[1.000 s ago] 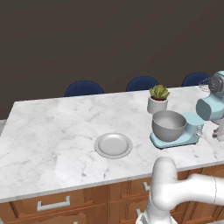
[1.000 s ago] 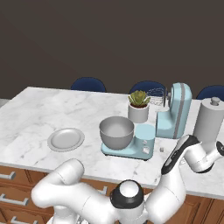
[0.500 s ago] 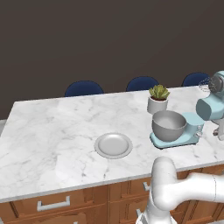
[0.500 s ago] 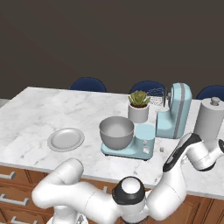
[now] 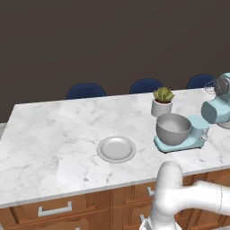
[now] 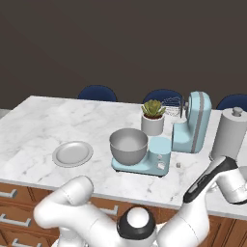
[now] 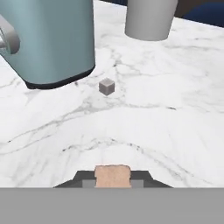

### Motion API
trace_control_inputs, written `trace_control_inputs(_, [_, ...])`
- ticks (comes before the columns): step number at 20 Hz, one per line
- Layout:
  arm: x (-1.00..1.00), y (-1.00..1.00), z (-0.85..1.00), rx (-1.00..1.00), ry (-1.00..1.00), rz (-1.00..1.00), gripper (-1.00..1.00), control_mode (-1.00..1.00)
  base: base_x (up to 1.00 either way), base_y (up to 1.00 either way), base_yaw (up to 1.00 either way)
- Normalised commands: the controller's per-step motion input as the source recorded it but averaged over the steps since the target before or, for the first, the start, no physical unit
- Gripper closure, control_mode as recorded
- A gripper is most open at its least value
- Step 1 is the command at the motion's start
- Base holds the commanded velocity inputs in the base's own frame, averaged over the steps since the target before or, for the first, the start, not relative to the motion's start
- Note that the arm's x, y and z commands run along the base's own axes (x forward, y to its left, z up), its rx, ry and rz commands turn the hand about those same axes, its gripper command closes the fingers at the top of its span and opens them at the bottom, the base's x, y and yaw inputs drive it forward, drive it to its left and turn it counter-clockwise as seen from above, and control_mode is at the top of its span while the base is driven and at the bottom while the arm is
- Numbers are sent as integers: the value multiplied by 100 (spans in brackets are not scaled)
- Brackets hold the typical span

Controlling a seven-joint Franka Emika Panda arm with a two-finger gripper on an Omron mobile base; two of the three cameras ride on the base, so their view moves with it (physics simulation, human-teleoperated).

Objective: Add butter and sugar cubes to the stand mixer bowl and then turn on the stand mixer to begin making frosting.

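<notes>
Gripping a small tan block (image 7: 113,176) between its closed-in tips, the pincer (image 7: 113,183) hangs over the white marble counter (image 7: 175,100) at the bottom of the hand view. The block's colour is pale tan rather than yellow-green, so whether it is the butter cannot be told for certain. Ahead of the pincer and apart from it, a small grey cube (image 7: 106,86) lies on the marble. Just beyond that cube and to the left in the hand view stands the light blue stand mixer (image 7: 52,39), its base touching the counter. Farther ahead and to the right rises the grey pot of a plant.

In the right base view the hand sits low at the counter's near edge, to the right of the mixer, with the cube between them. The stand mixer bowl (image 6: 128,145) rests on the mixer's flat blue base, on the far side of the mixer from the pincer. A potted plant (image 6: 153,117) stands behind the bowl, and a shallow grey plate (image 6: 72,153) lies well off to the left.
</notes>
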Motion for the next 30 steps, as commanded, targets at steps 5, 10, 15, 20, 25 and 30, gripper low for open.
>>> trace_control_inputs(5, [-96, 31, 67, -11, -21, 0, 100, -100, 0, 0, 0])
trace_control_inputs(10, [-80, 90, 79, -22, -15, 0, 100, -100, 0, 0, 0])
trace_control_inputs(15, [-58, 98, 74, -26, -8, 0, 100, -100, 0, 0, 0])
trace_control_inputs(20, [-27, 100, 62, -33, 0, 4, 100, -100, 0, 0, 0])
trace_control_inputs(25, [0, 100, 58, -34, 11, 9, 100, -100, 0, 0, 0])
trace_control_inputs(30, [21, 100, 41, -29, 19, 9, 100, -100, 0, 0, 0])
